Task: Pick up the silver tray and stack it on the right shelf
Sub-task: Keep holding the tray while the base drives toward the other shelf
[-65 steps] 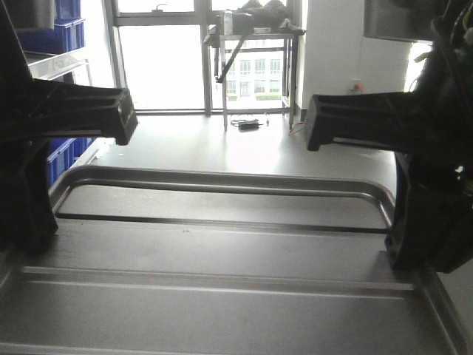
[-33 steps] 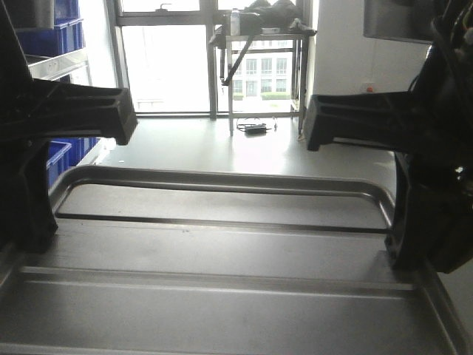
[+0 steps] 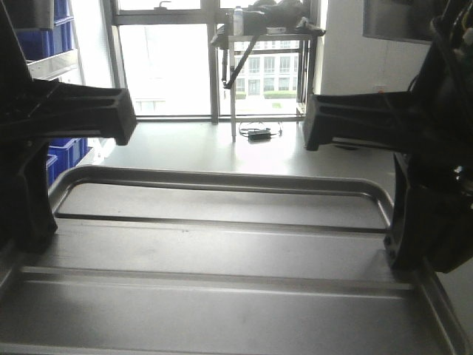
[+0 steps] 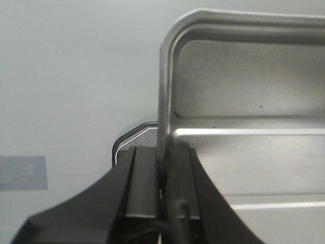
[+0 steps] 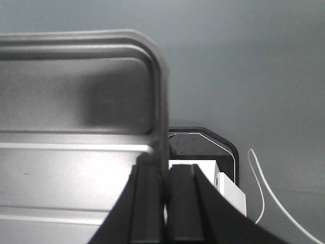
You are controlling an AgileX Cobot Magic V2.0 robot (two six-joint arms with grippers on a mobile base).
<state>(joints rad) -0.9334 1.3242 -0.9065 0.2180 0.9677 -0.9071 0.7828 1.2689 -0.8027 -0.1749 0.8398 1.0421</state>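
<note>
The silver tray (image 3: 222, 251), shiny with two raised ribs across its floor, is held level in the air and fills the lower half of the front view. My left gripper (image 4: 163, 162) is shut on the tray's (image 4: 244, 101) left rim, one finger inside and one outside. My right gripper (image 5: 165, 175) is shut the same way on the right rim of the tray (image 5: 76, 101). In the front view the two grippers appear as dark masses at the left edge (image 3: 33, 229) and the right edge (image 3: 403, 251). The right shelf is out of view.
Blue bins (image 3: 65, 155) sit in a rack at the far left. A metal table (image 3: 270, 33) stands by the bright window, with a dark cable bundle (image 3: 259, 134) on the floor under it. Below the right gripper lie a white box (image 5: 228, 190) and a white cable (image 5: 259, 188).
The tray stays fixed in both grippers. The background has shifted: the table by the window has drifted right and looks slightly larger, and the blue bins have slid toward the left edge.
</note>
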